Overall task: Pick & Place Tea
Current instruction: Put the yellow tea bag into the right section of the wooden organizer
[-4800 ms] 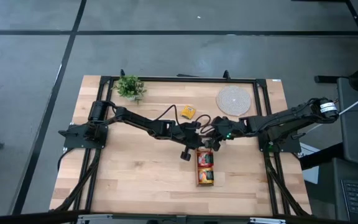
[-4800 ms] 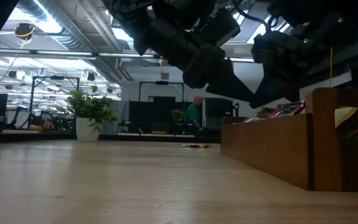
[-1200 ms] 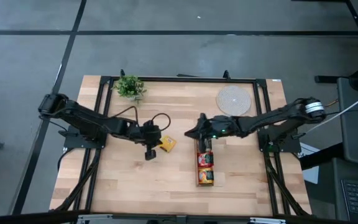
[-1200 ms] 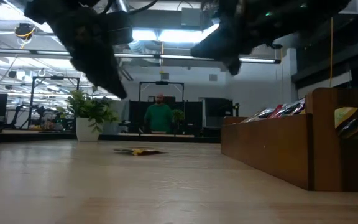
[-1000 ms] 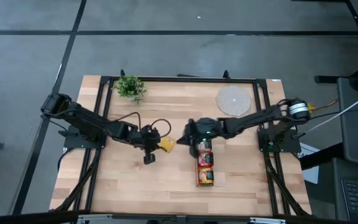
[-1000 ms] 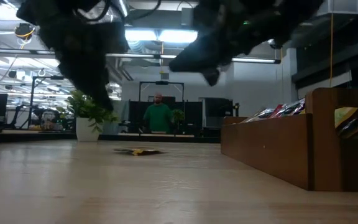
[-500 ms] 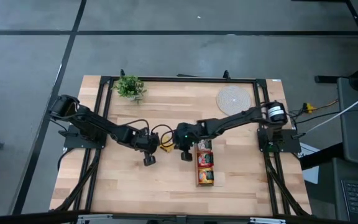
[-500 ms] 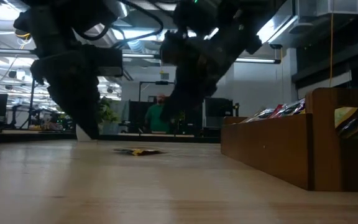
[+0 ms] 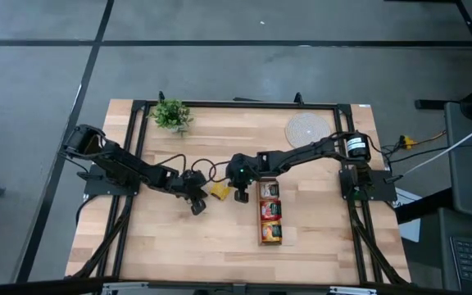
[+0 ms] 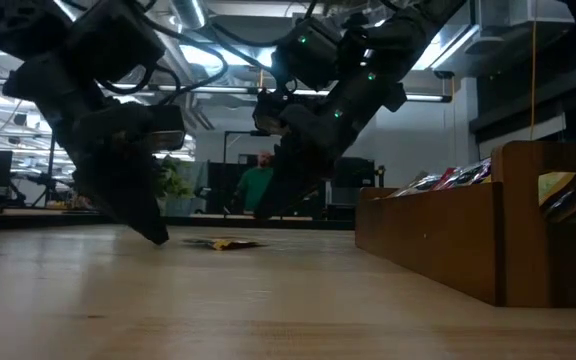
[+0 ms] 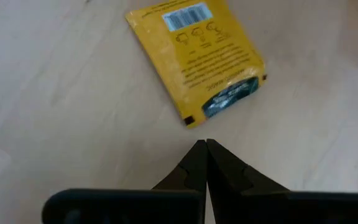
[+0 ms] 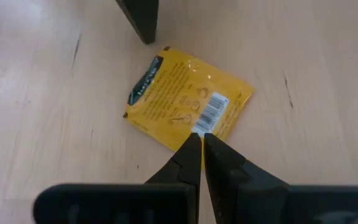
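Since the earlier frame the right gripper (image 9: 240, 195) swung off the tray (image 9: 270, 231) toward the sachet (image 9: 219, 190), flat on the table between both closed grippers. Left gripper (image 9: 197, 206) was about as near, empty.

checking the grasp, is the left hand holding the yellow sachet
No, the left hand is shut and empty, with the yellow sachet lying flat on the table ahead of it.

From my console, bright ceiling strip lights (image 10: 238, 55) backlight both arms into near silhouettes. Beyond the right gripper's fingers (image 12: 194, 163), the yellow sachet (image 12: 188, 107) shows glare; the fingers themselves look perhaps slightly soft.
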